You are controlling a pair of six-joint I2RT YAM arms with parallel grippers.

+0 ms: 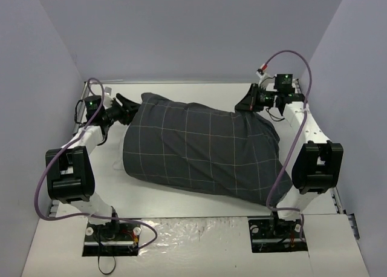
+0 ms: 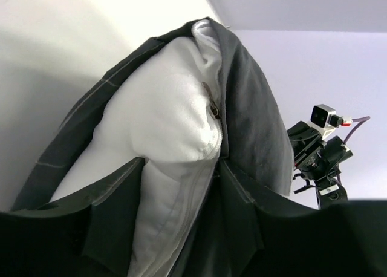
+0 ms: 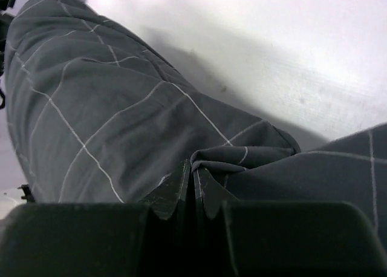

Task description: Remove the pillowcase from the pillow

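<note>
The left arm [image 1: 69, 171] and the right arm [image 1: 314, 165] both rise from their bases to bent elbows, then reach forward with wrists turned inward toward each other. The right gripper [image 3: 195, 192] has its fingers [image 3: 172, 195] pressed together, pinching a fold of the pillowcase [image 1: 199, 147]. The left gripper [image 2: 181, 222] has its fingers [image 2: 115, 225] apart, straddling the end of the pillow [image 2: 163, 120], though it is unclear whether they are pressing on it.

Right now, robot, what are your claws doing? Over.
Right claw shut on pillowcase fold. Left claw straddling bare pillow end, grip unclear. Pillowcase mostly on. Nothing in the way.
</note>
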